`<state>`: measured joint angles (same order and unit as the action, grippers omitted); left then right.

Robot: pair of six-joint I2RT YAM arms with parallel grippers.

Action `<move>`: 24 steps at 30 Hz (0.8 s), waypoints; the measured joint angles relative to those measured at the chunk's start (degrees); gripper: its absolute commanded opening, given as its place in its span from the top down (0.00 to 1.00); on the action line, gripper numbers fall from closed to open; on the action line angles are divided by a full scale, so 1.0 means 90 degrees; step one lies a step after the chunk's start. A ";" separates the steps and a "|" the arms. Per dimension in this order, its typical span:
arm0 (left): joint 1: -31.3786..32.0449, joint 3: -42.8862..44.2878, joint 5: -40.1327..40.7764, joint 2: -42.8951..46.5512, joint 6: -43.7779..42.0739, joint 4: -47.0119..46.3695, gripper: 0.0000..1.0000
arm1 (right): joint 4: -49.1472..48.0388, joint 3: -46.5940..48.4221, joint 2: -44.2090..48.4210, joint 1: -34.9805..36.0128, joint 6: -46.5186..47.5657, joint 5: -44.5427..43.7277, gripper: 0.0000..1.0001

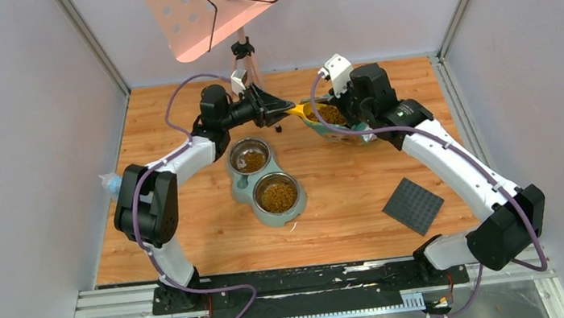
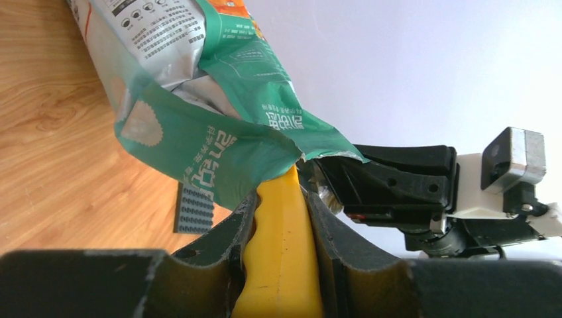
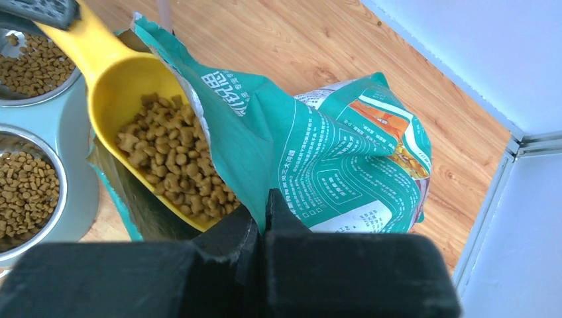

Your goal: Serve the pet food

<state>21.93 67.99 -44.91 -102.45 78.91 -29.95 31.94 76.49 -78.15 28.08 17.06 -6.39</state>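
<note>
Both bowls (image 1: 274, 174) already hold kibble (image 1: 277, 196), and the left tool (image 2: 281, 222) grips a loaded scoop (image 3: 126, 86) at the bag (image 3: 318, 152) mouth, right tool (image 3: 262, 218) clamped on its edge, so another serving looks due.

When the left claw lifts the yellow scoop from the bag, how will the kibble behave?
The kibble lies loose and heaped in the scoop, so it probably slides out if tilted. The pellets look small and dry; spilled ones would likely scatter.

You see brown pet food (image 3: 175, 165) in a yellow scoop (image 3: 109, 73), against a teal-green bag (image 3: 318, 152) with white print and an orange panel. Your table (image 1: 349, 199) is orange-brown wood grain, the studded mat (image 1: 413, 205) dark grey, the feeder (image 1: 243, 188) pale grey-green.
</note>
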 measured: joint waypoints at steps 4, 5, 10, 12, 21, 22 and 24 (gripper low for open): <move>-0.0153 -0.0240 0.0015 0.0202 0.0338 -0.0039 1.00 | 0.0012 0.0051 0.0000 -0.0002 0.0100 -0.0015 1.00; -0.0134 -0.0255 0.0066 0.0211 0.0413 -0.0058 1.00 | 0.0019 0.0051 0.0000 -0.0002 0.0119 -0.0017 1.00; 0.0061 0.0032 0.0141 0.0005 0.0731 0.0117 1.00 | 0.0124 0.0221 -0.0034 -0.0005 0.0187 -0.0114 1.00; 0.0017 0.0090 0.0095 0.0024 0.0772 0.0233 1.00 | 0.0187 0.0345 -0.0073 -0.0005 0.0238 -0.0189 1.00; -0.0087 0.0092 0.0102 0.0046 0.1059 0.0253 1.00 | 0.0248 0.0641 -0.0260 -0.0005 0.0340 -0.0403 1.00; -0.0104 0.0092 0.0092 0.0046 0.1066 0.0253 1.00 | 0.0253 0.0656 -0.0262 -0.0005 0.0352 -0.0403 1.00; -0.0100 0.0102 0.0107 0.0019 0.1122 0.0226 1.00 | 0.0265 0.0663 -0.0267 -0.0005 0.0381 -0.0408 1.00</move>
<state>21.04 68.90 -43.94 -102.28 89.01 -27.92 34.33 82.46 -80.55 28.03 20.49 -10.07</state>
